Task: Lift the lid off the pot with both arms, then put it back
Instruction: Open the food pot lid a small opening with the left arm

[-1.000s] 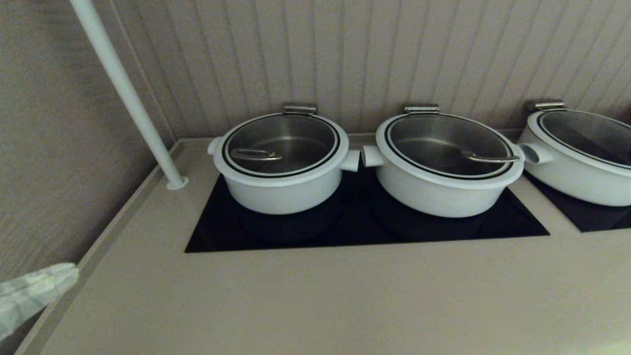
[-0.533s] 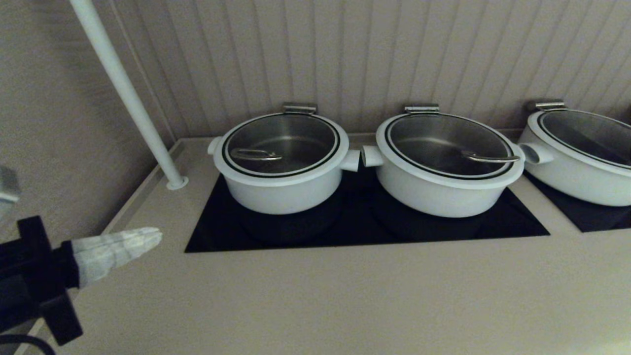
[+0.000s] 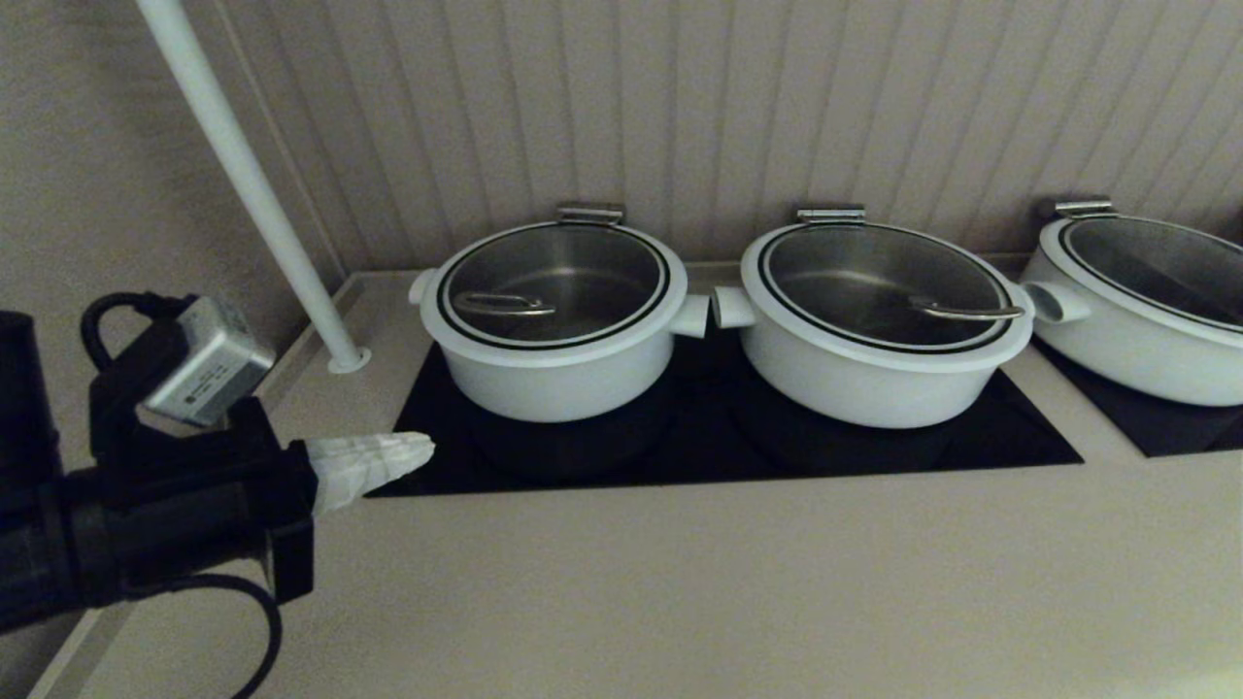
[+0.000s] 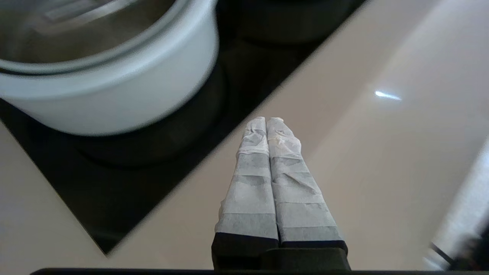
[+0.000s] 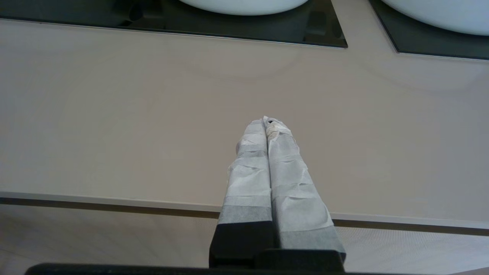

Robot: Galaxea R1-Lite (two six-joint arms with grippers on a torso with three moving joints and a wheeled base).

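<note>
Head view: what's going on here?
Nothing is held yet. The left gripper, fingers shut, reaches over the counter toward the leftmost pot, short of it. The lid sits on the pot. The right gripper, also shut, hovers over the counter's front edge, out of the head view.

We count three white pots on the surface [image 3: 680, 602]: the pot [image 3: 554, 374] on the left, a second pot [image 3: 874, 379] in the middle, and a third pot [image 3: 1136, 349] cut off at the right edge. Each carries one glass lid, so three lids: the lid [image 3: 554, 282], a second lid [image 3: 879, 286], a third lid [image 3: 1160, 262]. We see two black cooktop panels [image 3: 719, 447] [image 3: 1175, 427], one white pole [image 3: 248, 180], and one hand, the left hand [image 3: 422, 449].
</note>
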